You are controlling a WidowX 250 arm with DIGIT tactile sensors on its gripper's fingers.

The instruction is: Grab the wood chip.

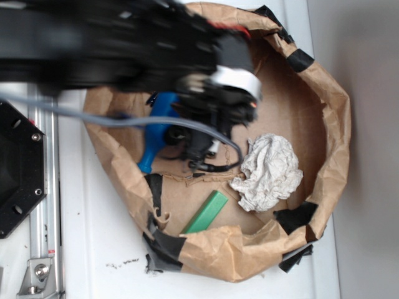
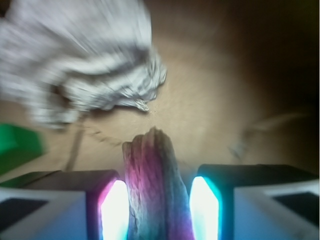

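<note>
Between the 2 glowing fingers [image 2: 116, 210] of the gripper [image 2: 155, 212] in the wrist view: 1 wood chip [image 2: 155, 185], rough, streaky and bark-like, long axis running straight away from the camera, rounded tip pointing toward the crumpled paper. No clear gaps visible on either side of the chip, so most likely pinched. Beyond the tip: 1 crumpled white paper wad [image 2: 80, 65], wrinkled and blurred. At the left edge: 1 green rectangular block [image 2: 17, 142], smooth and flat. Underneath: brown paper floor [image 2: 215, 115], matte. From the exterior view: 1 brown paper basin [image 1: 333, 118] with black tape patches [image 1: 296, 215], holding 1 blue bottle [image 1: 159, 124]; chip hidden there under the black arm [image 1: 112, 43].
</note>
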